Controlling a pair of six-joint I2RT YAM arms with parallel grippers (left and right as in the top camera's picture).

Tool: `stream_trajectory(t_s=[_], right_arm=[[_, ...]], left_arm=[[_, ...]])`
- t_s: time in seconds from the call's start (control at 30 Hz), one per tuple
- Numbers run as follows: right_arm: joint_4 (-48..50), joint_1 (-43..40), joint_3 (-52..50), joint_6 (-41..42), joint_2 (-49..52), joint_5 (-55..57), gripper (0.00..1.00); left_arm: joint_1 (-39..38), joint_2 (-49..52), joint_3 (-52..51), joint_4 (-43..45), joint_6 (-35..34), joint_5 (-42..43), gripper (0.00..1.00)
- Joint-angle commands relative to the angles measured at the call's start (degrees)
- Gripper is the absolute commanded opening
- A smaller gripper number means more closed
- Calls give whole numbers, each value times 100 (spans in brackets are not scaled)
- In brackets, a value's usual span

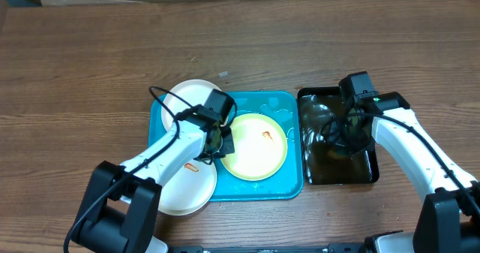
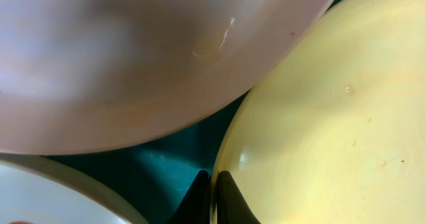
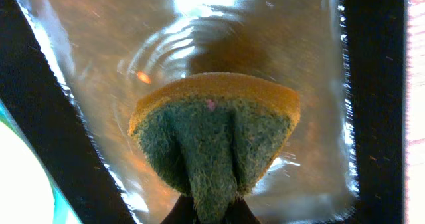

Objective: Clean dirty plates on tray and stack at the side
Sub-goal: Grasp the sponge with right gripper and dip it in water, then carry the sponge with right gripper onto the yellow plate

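The pale yellow-green plate (image 1: 255, 146) lies in the turquoise tray (image 1: 289, 109) and has a small orange smear. My left gripper (image 1: 221, 140) is shut on its left rim; in the left wrist view the jaws (image 2: 212, 199) pinch the rim of the yellow plate (image 2: 332, 131) over the tray floor (image 2: 166, 164). One white plate (image 1: 186, 99) overlaps the tray's top-left corner. Another white plate (image 1: 187, 187) with an orange smear lies at the bottom left, partly off the tray. My right gripper (image 1: 339, 137) is shut on a green-and-yellow sponge (image 3: 216, 127).
The narrow glossy black tray (image 1: 319, 169) stands right of the turquoise tray and holds rippling water (image 3: 279, 44); the sponge hangs over it. The white plates (image 2: 146, 58) crowd the left gripper. Bare wooden table surrounds the trays.
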Motion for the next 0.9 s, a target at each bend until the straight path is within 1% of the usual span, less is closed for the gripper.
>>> stream_trajectory(t_s=[0.0,0.03,0.1,0.17,0.3,0.4,0.53,0.7,0.77,0.87], right_arm=[[140,-22,59,-601,-26,-820,4],[85,-20,59,-643,-26,-708,4],[-31,-20,57,-205,-26,-251,4],[4,-20,59,-90,-26,-223,4],[-273,-2,219,-352,-26,-216,4],[-568,0,636,-382,-26,-308,4],[-682,131,1191,-787,-26,-1080,4],[-350,651,1322,-933,-9,-1338,4],[-190,981,1322,-1115,22,-1329,4],[96,1493,1320,-1123,131,-1038,4]], left_arm=[[114,17,13,-39,-216,-28,4],[114,17,13,-37,-216,-15,4],[81,17,13,-39,-216,-15,4],[44,20,13,-35,-219,-15,4],[22,20,13,-13,-216,-15,4],[22,20,13,-13,-214,-15,4],[22,20,13,-11,-210,-15,4],[22,20,13,26,-160,48,4],[20,20,11,33,-151,50,4],[17,20,11,33,-149,48,4]])
